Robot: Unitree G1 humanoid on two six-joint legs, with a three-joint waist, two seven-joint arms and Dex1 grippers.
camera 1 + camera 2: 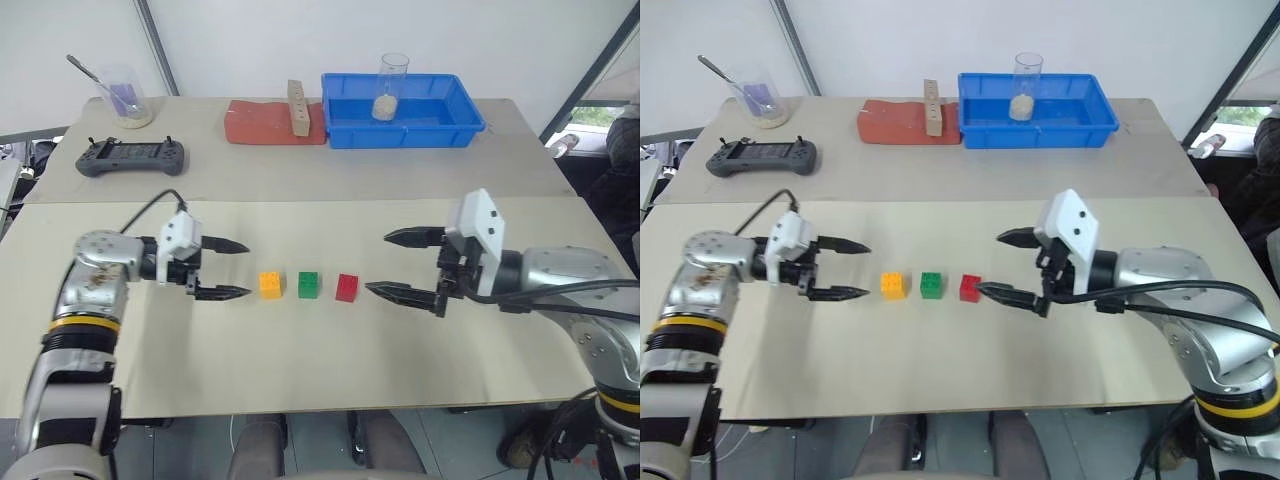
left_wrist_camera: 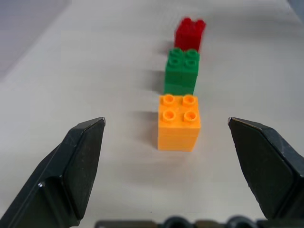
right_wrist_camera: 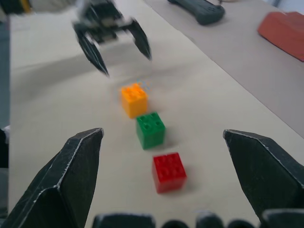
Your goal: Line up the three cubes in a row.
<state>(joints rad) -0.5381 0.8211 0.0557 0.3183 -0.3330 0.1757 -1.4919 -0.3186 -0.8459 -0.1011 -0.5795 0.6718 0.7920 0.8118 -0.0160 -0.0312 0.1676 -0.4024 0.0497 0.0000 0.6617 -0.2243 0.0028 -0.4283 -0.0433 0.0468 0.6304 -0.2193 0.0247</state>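
Orange cube [image 1: 270, 284], green cube [image 1: 308, 284] and red cube [image 1: 347, 287] sit in a straight row, small gaps, green in the middle. Left gripper [image 1: 222, 268] beside orange, right gripper [image 1: 400, 264] beside red, both open, holding nothing. Task looks done.

Beige table [image 1: 300, 370] (two boards) before white wall [image 1: 300, 40].

Red cube [image 2: 189, 33] at the far end of the row is pretty blurry from the left wrist, studs barely readable. From the right wrist the left gripper [image 3: 121, 54] is smeared too. Controller [image 3: 198, 9] and red pad [image 3: 285, 27] on the desk get chopped off by the frame edge.
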